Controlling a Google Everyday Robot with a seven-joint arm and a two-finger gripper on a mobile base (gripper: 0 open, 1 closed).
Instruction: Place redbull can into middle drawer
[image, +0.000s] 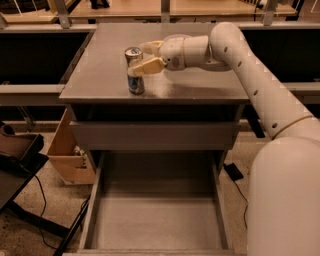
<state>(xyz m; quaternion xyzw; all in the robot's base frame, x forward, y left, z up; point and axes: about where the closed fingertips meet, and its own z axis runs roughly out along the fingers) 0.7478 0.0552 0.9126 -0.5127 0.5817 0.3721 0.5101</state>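
The redbull can (134, 75), slim and silver-and-blue, stands upright near the front left of the grey cabinet top (200, 85). My gripper (139, 58) reaches in from the right at can height. It is open, with one finger in front of the can and the other behind its top, so the can sits between the fingertips. The middle drawer (155, 225) is pulled out below, a long shallow grey tray with nothing in it.
A closed grey drawer front (155, 135) sits just under the cabinet top. A cardboard box (67, 155) stands on the floor to the left of the cabinet, with a dark chair (17, 155) and cables beside it. My arm (260, 85) spans the right side.
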